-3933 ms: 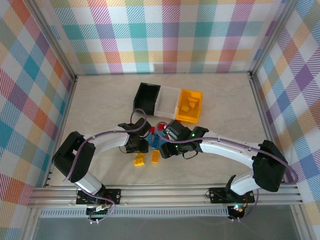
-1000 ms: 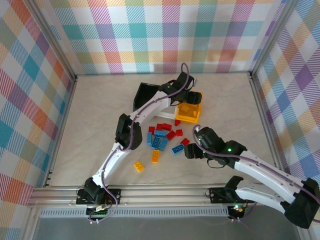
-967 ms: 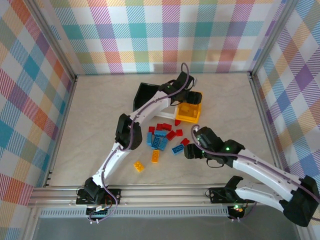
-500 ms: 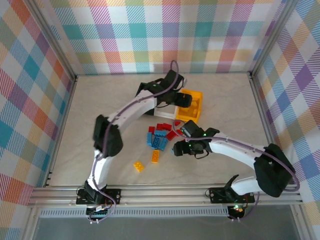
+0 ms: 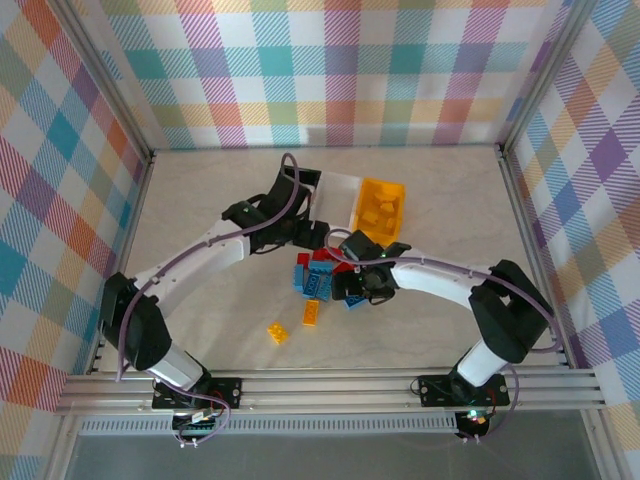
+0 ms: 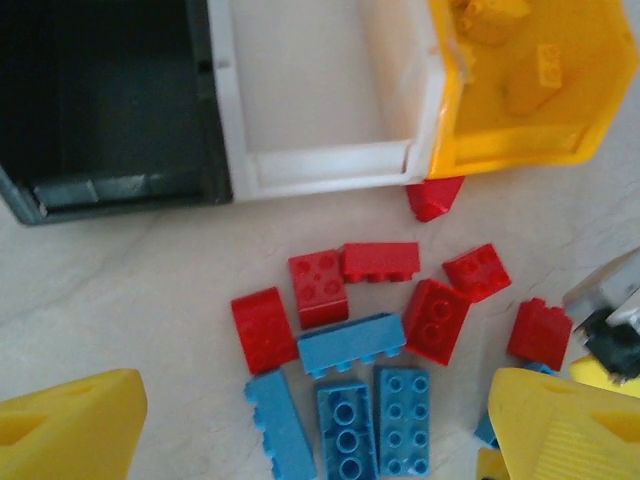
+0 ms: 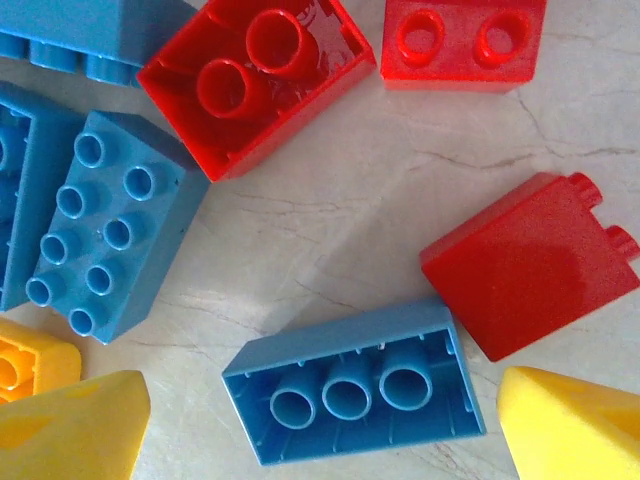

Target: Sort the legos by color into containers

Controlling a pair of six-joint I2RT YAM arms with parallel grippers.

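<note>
Above the brick pile [image 5: 316, 283], both grippers now hang open

Near the bins, the left gripper [image 6: 318, 432] has pulled back from the yellow bin [image 6: 520, 140], where it was reaching a second ago. It now hovers over the red bricks [image 6: 380, 262] and blue bricks [image 6: 350, 343] lying just in front of the bins. Its yellow fingers [image 6: 70, 430] stand wide apart with nothing between them.

The right gripper [image 7: 320, 430] sat off to the right of the pile a second ago and has since moved in low over it. Its fingers are spread on either side of an upturned blue brick [image 7: 355, 395] and are not pinching it.

A few yellow bricks [image 6: 545, 65] lie in the yellow bin. The white bin [image 6: 320, 162] and the black bin [image 6: 100, 100] beside it look empty. Two loose yellow bricks [image 5: 277, 331] lie apart from the pile, nearer the arm bases.

A drop into the yellow bin seems to be finished. Every red and blue brick is on the table, so most of the sorting remains. The right gripper looks lined up to take the upturned blue brick next
</note>
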